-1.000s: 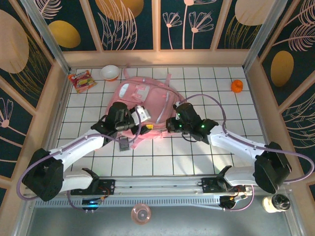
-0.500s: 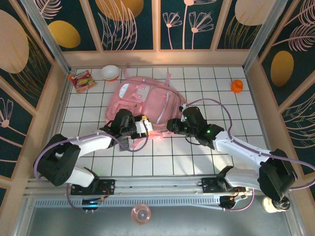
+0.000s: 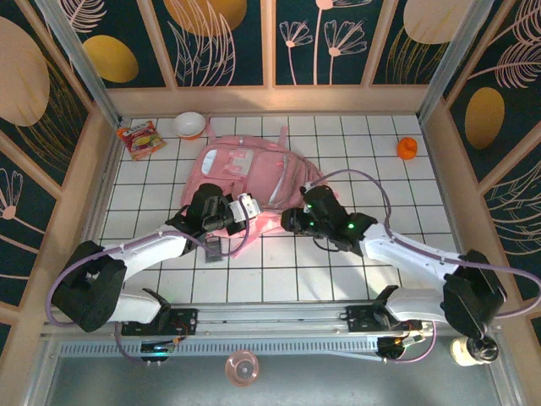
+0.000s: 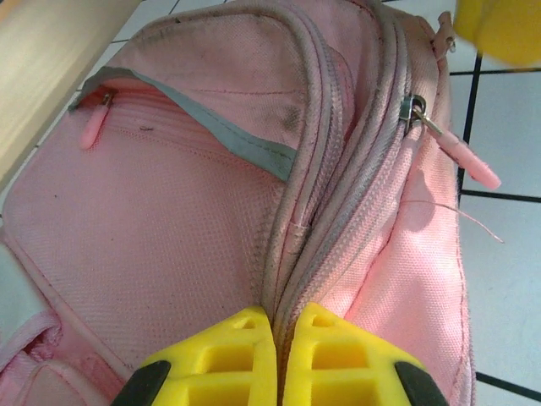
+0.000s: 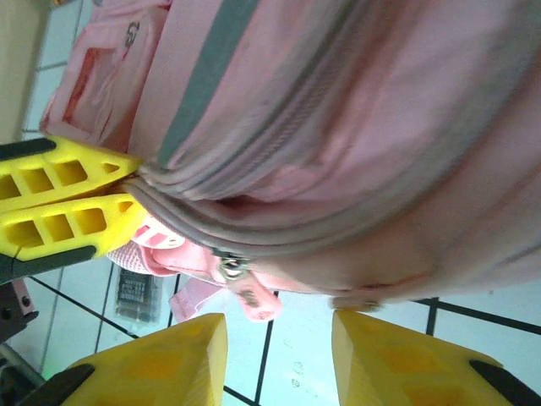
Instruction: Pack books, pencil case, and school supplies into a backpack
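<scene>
The pink backpack [image 3: 254,173] lies flat mid-table. My left gripper [image 3: 246,211] is at its near edge, and its yellow fingers [image 4: 228,359] are shut on the zipper seam of the backpack [image 4: 161,228]. My right gripper [image 3: 290,222] stands open beside it. In the right wrist view a pink zip pull [image 5: 248,295] hangs from the backpack [image 5: 355,110] just above the gap of the right gripper [image 5: 279,359], untouched. The dark grey calculator [image 3: 213,248] lies on the tiles near the left gripper, and the calculator [image 5: 135,292] shows past the left gripper [image 5: 80,200]. The book and pencil case are out of view.
A red-and-yellow snack packet [image 3: 139,138] and a small bowl [image 3: 189,124] sit at the back left. A small orange thing [image 3: 407,148] lies at the back right. Wooden walls border the white tiled table [image 3: 355,152]. A second zip pull [image 4: 469,162] hangs at the backpack's side.
Both grippers have shifted slightly along the backpack's near edge. The left one has just shut on the seam, and the backpack's near edge has moved a little with it.
</scene>
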`<state>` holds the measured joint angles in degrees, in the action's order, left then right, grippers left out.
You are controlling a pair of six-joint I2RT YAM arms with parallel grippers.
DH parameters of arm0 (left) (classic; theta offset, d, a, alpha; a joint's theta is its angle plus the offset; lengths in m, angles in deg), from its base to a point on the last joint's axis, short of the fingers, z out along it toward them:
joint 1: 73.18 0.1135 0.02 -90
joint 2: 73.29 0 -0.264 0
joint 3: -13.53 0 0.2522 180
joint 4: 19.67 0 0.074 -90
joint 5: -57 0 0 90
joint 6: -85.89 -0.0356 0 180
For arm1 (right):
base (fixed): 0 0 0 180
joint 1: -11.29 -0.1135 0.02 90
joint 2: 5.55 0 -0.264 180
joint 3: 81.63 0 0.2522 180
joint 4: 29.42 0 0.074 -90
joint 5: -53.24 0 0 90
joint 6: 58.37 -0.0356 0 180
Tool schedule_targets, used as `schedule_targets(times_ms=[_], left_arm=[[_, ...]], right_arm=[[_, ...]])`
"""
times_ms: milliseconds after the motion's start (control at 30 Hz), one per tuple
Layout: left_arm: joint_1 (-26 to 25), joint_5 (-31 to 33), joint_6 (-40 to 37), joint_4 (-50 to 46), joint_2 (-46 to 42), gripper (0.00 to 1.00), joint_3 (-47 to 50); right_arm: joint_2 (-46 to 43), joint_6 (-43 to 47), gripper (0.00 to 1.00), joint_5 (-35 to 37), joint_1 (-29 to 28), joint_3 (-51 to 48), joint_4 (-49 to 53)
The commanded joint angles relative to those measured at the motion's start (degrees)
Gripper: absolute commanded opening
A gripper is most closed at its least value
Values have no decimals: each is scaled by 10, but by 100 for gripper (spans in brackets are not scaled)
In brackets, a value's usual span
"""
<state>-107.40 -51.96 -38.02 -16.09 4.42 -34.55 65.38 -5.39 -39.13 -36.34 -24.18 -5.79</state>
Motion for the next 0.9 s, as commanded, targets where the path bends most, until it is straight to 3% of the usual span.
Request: schedule_targets(times_ms=[0,400,567,700,867], left_arm=[[1,-28,50,15,-16,0,-28],[1,-39,68,0,-14,0,-51],[0,-38,68,-3,-20,0,-49],[1,-39,68,-3,-20,0,-50],[1,-43,68,-4,-20,0,-54]], right_arm=[[39,18,38,66,-27,56,44],[120,-32,39,202,-70,123,128],[129,-63,28,255,-70,140,167],[128,-55,18,249,-70,139,155],[138,-44,19,235,-68,134,127]])
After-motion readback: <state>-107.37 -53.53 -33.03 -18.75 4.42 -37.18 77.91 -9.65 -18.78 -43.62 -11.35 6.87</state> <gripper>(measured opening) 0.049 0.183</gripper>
